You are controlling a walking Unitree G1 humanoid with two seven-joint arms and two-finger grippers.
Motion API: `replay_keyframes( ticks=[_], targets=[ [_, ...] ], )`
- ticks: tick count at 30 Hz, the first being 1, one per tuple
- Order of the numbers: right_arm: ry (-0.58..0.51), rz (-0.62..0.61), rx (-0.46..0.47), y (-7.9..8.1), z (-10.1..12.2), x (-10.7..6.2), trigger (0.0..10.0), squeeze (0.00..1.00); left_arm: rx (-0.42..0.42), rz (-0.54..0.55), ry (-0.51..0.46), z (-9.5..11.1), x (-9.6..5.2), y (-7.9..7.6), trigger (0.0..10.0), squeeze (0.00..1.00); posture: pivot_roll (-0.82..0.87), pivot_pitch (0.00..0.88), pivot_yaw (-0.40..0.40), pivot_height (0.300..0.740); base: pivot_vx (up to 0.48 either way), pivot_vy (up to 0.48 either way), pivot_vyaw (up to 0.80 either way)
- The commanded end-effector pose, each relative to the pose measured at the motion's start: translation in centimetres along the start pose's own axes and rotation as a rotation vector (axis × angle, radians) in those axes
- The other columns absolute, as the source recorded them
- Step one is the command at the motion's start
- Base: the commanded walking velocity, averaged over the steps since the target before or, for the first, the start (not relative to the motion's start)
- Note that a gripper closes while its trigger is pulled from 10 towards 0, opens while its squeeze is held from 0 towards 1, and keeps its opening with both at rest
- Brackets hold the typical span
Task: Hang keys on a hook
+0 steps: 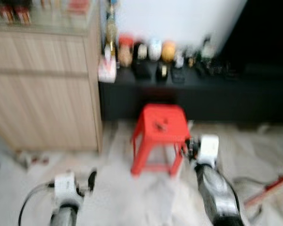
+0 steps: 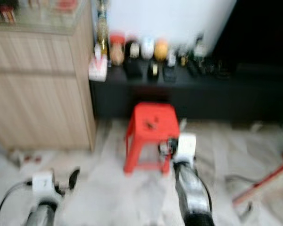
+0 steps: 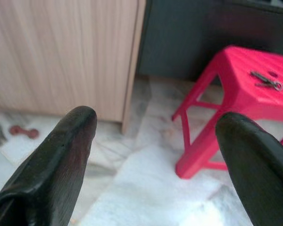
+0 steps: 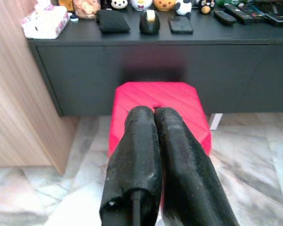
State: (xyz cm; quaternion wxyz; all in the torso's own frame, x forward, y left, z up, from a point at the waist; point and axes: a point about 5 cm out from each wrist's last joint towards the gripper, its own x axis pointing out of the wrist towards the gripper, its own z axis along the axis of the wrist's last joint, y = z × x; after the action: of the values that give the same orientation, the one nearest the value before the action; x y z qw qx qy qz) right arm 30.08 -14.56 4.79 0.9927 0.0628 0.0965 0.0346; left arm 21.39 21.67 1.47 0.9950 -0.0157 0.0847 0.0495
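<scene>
A small bunch of metal keys (image 3: 266, 81) lies on the seat of a red plastic stool (image 1: 172, 117) that stands on the marble floor before a black low cabinet. My left gripper (image 3: 155, 127) is open and low at the left, well short of the stool, with nothing between its fingers. Just in front of the stool's near right edge, my right gripper (image 4: 153, 112) is shut, and I see nothing held in it. Its fingers hide the middle of the seat (image 4: 155, 96) in the right wrist view. The head views are blurred.
A tall wooden cabinet (image 1: 42, 84) stands to the left. The black low cabinet (image 1: 203, 99) behind the stool carries a tissue box (image 1: 107, 70) and several small items. A red-edged, wood-coloured piece shows at the right.
</scene>
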Motion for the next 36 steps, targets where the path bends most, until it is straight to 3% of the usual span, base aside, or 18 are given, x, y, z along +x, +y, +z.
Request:
replay_keyframes(
  ticks=[1,9,15,17,20,23,25,36],
  targets=[
    [0.002,-0.013,0.002,-0.6,0.3,0.0,10.0,0.0,-0.015,-0.019,-0.015,0.4,0.2,-0.5,10.0,0.0,0.04,0.029,-0.127,0.74,0.0,0.0,0.0],
    [-0.018,-0.052,0.022,-1.0,1.5,0.5,10.0,0.0,-0.009,-0.034,-0.064,1.9,0.8,-0.6,10.0,0.0,0.03,0.03,-0.131,0.74,0.0,0.0,0.0],
    [-0.011,-0.151,0.025,-1.7,2.1,0.6,10.0,0.0,-0.011,-0.043,-0.079,2.3,0.9,-0.7,10.0,0.0,0.03,0.031,-0.131,0.74,0.0,0.0,0.0],
    [0.036,-0.298,0.034,-2.8,1.9,0.6,10.0,0.0,-0.009,-0.049,-0.079,2.4,0.9,-0.8,10.0,0.0,0.03,0.031,-0.13,0.74,0.0,0.0,0.0],
    [0.012,-0.476,0.117,-5.0,1.9,0.0,10.0,0.0,-0.009,-0.049,-0.077,2.4,0.9,-0.7,10.0,0.0,0.03,0.029,-0.129,0.74,0.0,0.0,0.0],
    [0.01,-0.671,0.066,-7.6,1.8,-1.2,10.0,0.0,-0.011,-0.048,-0.074,2.4,0.8,-0.7,10.0,0.0,0.04,0.029,-0.128,0.74,0.0,0.0,0.0],
    [-0.009,-0.739,0.044,-8.5,2.1,-1.7,10.0,0.0,-0.011,-0.048,-0.072,2.4,0.8,-0.6,10.0,0.0,0.04,0.026,-0.127,0.74,0.0,0.0,0.0],
    [-0.043,-0.827,0.034,-9.1,2.8,-2.0,10.0,0.0,-0.011,-0.059,-0.069,2.4,0.9,-0.7,10.0,0.0,0.03,0.01,-0.118,0.74,0.0,0.0,0.0]
  ],
)
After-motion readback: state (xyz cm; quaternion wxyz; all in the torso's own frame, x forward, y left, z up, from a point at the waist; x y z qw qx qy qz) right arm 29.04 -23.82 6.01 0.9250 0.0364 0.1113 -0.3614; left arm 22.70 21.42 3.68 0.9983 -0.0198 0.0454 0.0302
